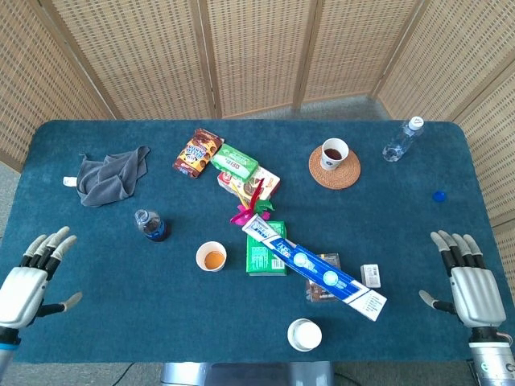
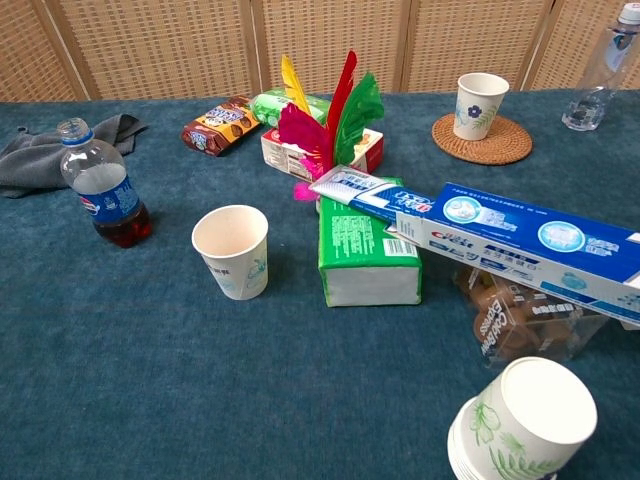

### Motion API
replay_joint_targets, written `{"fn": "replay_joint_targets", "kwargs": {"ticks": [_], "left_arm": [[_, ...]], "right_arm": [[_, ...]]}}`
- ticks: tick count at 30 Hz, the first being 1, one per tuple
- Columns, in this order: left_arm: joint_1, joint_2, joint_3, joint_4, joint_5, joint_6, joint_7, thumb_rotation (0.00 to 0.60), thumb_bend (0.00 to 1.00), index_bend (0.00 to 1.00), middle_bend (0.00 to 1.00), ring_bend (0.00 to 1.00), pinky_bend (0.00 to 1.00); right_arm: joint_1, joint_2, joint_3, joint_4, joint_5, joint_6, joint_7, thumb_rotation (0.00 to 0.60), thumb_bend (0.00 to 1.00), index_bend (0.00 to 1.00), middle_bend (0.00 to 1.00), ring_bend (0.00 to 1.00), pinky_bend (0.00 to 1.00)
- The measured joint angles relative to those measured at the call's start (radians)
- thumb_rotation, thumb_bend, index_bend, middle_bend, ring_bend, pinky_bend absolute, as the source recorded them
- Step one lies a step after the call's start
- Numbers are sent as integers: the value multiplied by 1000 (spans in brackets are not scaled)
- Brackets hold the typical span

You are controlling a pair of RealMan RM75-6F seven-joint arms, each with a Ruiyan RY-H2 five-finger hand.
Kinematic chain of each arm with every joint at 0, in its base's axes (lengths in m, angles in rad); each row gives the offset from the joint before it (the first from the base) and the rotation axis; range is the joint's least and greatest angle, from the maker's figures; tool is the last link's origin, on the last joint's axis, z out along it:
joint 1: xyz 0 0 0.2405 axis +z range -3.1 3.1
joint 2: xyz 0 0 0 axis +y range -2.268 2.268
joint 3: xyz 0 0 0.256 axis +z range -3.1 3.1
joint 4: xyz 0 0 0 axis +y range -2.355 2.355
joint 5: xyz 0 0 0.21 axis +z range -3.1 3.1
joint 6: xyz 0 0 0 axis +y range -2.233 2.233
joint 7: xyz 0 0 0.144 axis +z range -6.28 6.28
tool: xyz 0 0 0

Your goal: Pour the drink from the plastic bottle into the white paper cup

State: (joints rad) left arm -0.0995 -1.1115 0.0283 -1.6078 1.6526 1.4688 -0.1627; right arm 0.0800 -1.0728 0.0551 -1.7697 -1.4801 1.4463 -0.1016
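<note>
Landmark = green box (image 2: 368, 248), mid-table, lying flat. White paper cup (image 2: 232, 251) just left of it, upright, w/ leaf print. Plastic bottle (image 2: 103, 186) further left, uncapped, dark drink low inside. Toothpaste box (image 2: 520, 240) rests across its right end. Feather toy (image 2: 325, 115) behind it. Coaster cup (image 2: 481, 104) far back-right. Cup stack (image 2: 523, 421) near-right, standing.

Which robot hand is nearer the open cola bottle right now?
Left. The left robot hand sits at the table's near-left edge, near the bottle; the right robot hand is across the table at the far-right edge.
</note>
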Motion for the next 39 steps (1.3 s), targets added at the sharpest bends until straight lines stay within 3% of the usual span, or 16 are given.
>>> {"fn": "replay_joint_targets", "kwargs": {"ticks": [9, 16, 28, 39], "left_arm": [[-47, -103, -54, 153, -123, -80, -271, 600, 221, 0, 0, 0, 0], [-86, -182, -80, 239, -203, -186, -332, 600, 221, 0, 0, 0, 0], [-167, -300, -108, 446, -173, -227, -543, 600, 220, 0, 0, 0, 0], [-257, -364, -124, 486, -179, -322, -555, 600, 220, 0, 0, 0, 0]], "right_arm": [[2, 3, -7, -5, -8, -7, 8, 588, 0, 0, 0, 0, 0], [2, 10, -14, -12, -15, -13, 18, 587, 0, 0, 0, 0, 0], [3, 13, -16, -15, -17, -16, 30, 588, 0, 0, 0, 0, 0], [2, 18, -15, -16, -13, -14, 42, 590, 0, 0, 0, 0, 0]]}}
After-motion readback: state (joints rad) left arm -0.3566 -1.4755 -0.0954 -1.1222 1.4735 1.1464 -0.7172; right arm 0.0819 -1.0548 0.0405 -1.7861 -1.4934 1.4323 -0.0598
